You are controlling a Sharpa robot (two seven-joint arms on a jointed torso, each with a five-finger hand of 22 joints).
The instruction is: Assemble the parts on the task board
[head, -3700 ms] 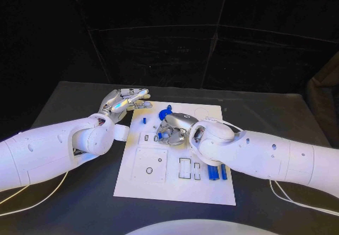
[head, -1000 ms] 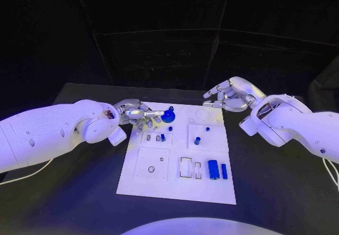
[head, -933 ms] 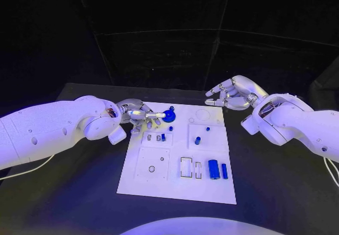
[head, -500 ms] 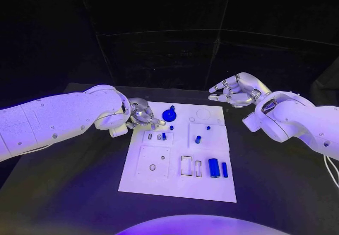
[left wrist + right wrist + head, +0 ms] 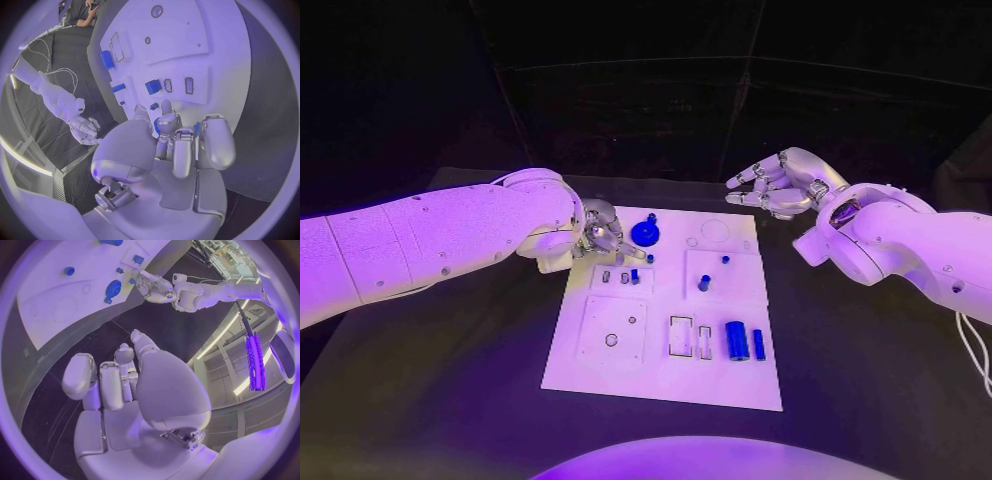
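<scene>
The white task board [image 5: 668, 375] lies mid-table. A round blue disc [image 5: 645, 235] stands at its far end, small blue pegs [image 5: 633, 276] stand behind the middle, and two blue cylinders [image 5: 736, 341] lie near the front right. My left hand [image 5: 600, 232] hangs over the board's far-left corner, just left of the disc, fingers curled down. In the left wrist view this hand [image 5: 178, 140] shows bits of blue behind its fingers; I cannot tell whether it holds anything. My right hand [image 5: 773, 185] is raised beyond the far-right corner, fingers curled [image 5: 119, 380] around nothing.
The black table [image 5: 459, 400] surrounds the board on all sides. Empty slots and a ring hole [image 5: 610, 340] mark the board's near left half. My left forearm [image 5: 430, 250] reaches across the table's left side.
My left hand moved in closer to the blue disc and curled its fingers, and that arm swung further over the table. The right hand rose slightly.
</scene>
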